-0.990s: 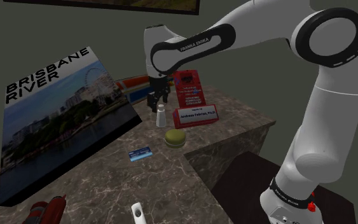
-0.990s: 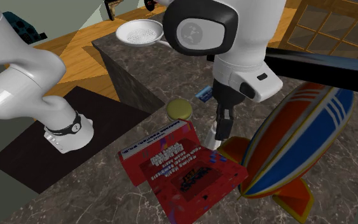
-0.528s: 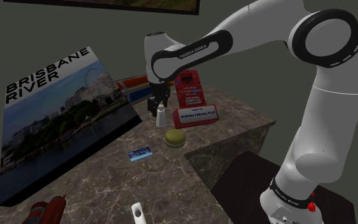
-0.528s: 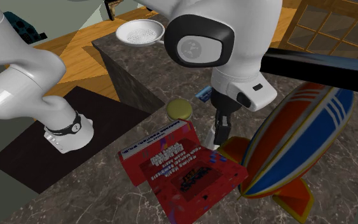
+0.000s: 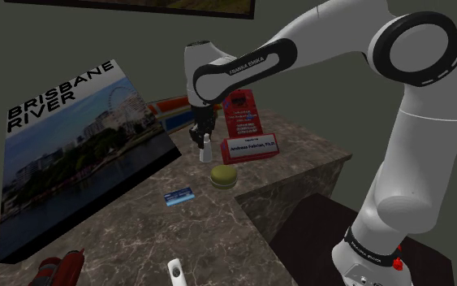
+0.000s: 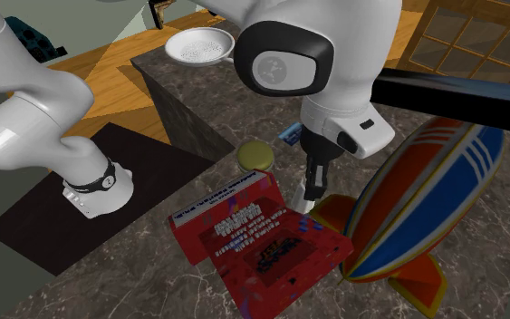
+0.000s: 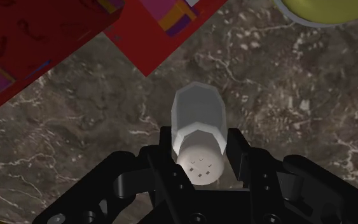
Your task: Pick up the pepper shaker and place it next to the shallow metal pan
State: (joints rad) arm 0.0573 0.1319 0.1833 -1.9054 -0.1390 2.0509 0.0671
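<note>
Wrist view: my jaws clamp white pepper shaker [image 7: 198, 137] near cap; lift straight up, clear red box [image 7: 31, 51], carry to pan [image 6: 198, 47] at table corner.

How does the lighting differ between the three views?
Shoulder view: dim, with the pepper shaker pale against the dark counter. Second exterior view: brighter, the wooden floor warmly lit. Wrist view: even light on the counter; the black claw clasping the pepper shaker shows little detail.

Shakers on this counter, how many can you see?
1. The white shaker stands in the gripper, beside the red box; another could hide behind the arm.
</note>
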